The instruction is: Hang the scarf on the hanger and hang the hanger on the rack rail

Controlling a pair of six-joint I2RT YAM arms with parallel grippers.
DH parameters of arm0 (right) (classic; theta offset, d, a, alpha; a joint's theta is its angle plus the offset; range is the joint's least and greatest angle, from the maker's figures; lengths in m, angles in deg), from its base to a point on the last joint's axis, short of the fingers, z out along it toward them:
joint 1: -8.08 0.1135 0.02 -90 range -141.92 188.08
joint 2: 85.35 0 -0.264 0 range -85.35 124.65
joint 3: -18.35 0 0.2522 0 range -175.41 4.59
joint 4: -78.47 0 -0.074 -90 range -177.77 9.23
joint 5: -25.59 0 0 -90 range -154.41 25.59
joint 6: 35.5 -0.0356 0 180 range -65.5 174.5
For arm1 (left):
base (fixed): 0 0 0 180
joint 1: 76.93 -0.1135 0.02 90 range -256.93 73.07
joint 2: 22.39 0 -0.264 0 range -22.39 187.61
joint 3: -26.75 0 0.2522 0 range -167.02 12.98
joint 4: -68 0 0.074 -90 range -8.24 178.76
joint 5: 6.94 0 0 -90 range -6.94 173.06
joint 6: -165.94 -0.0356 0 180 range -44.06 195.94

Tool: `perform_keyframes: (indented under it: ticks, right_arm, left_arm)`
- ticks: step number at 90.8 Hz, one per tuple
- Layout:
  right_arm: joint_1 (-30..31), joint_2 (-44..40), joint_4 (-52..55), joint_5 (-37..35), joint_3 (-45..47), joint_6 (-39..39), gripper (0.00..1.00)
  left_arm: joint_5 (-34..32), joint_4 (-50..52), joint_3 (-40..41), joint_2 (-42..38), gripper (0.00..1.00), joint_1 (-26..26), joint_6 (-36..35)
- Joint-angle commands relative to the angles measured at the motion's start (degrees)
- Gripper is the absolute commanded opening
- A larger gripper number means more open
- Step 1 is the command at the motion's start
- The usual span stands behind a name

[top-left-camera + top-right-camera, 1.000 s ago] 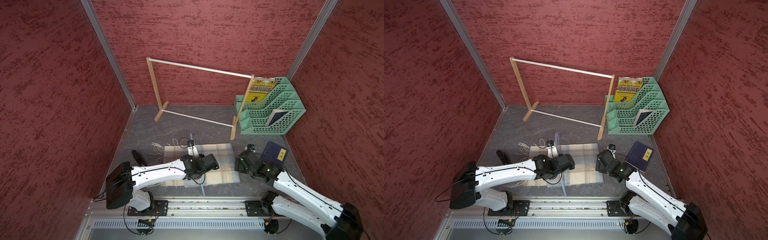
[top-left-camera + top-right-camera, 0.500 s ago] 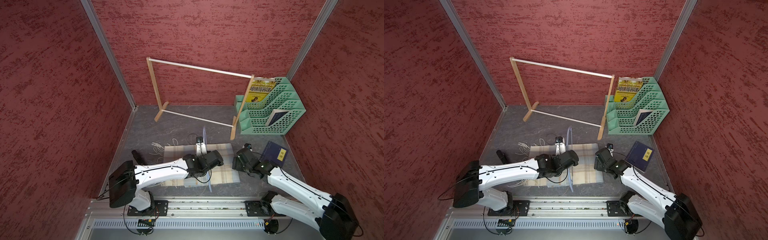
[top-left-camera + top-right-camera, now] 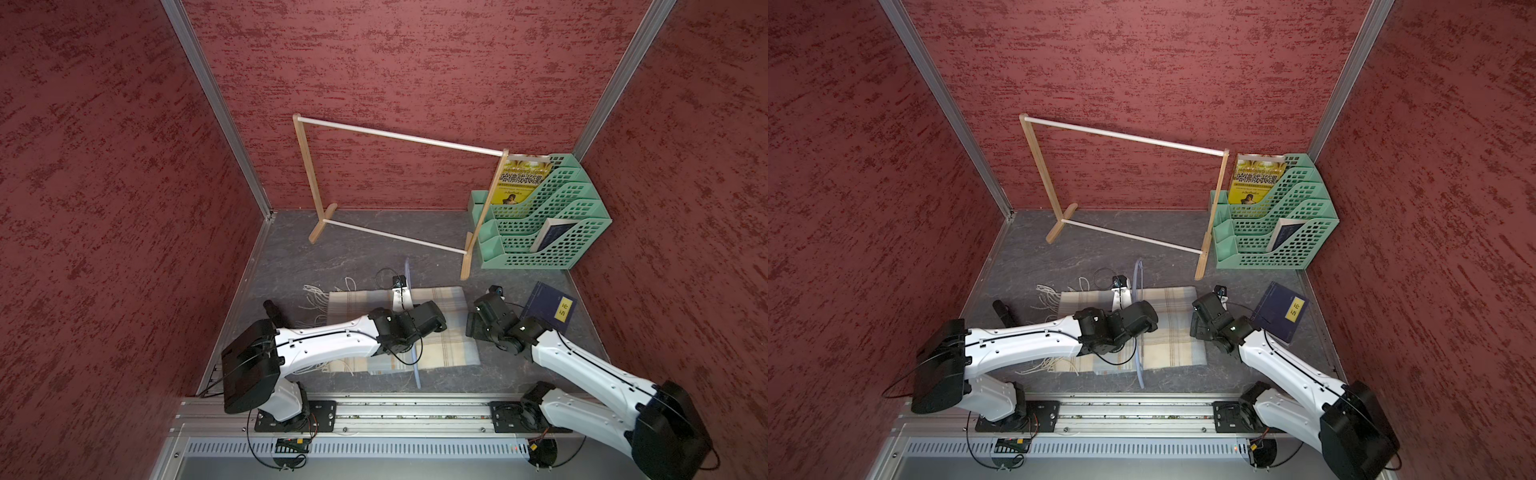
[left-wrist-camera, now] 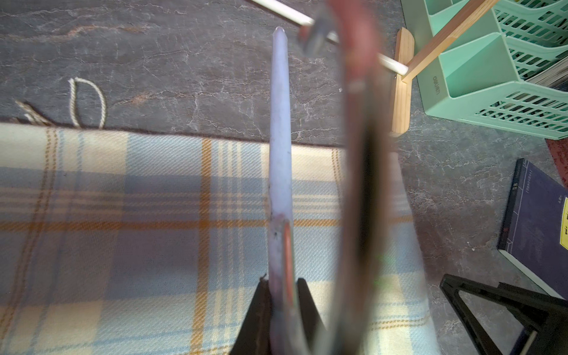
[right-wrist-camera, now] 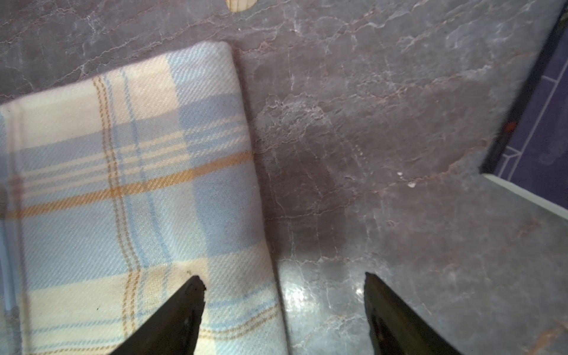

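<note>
The plaid scarf lies flat and folded on the grey table, with fringe tassels at its left end. My left gripper is shut on the thin pale blue hanger. It holds the hanger on edge above the middle of the scarf. In both top views the hanger crosses the cloth from back to front. Its dark hook is a blur close to the lens. My right gripper is open over the scarf's right edge, one finger above cloth and one above bare table.
A wooden rack with white rods stands at the back. A green file organizer holding books is beside it on the right. A dark blue book lies right of my right arm. A black cylinder sits left of the tassels.
The left arm carried the hanger to the right, over the scarf's middle. The right gripper lowered slightly over the scarf's right edge.
</note>
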Motion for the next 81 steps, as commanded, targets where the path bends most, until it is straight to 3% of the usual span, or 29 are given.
perform_keyframes:
  ticks: [1,61,72,78,81]
  right_arm:
    - [-0.8,2.0,-3.4,2.1,0.2,0.5,0.84]
    - [-1.5,13.8,-14.4,9.9,2.1,0.1,0.81]
    - [-1.6,16.4,-17.3,12.6,2.4,-0.1,0.67]
    - [-1.6,17.8,-19.0,14.2,2.7,0.0,0.49]
    - [-1.6,18.2,-19.5,15.0,2.7,0.1,0.29]
  left_arm:
    - [-0.9,-1.5,0.5,1.4,0.00,-0.3,0.7]
    - [0.9,3.4,-0.9,4.9,0.00,-1.4,6.1]
    - [0.9,5.1,-0.6,4.5,0.00,-1.8,7.2]
    - [0.9,6.1,-0.4,4.3,0.00,-2.0,7.6]
    - [1.1,6.5,-0.3,4.1,0.00,-2.1,7.6]
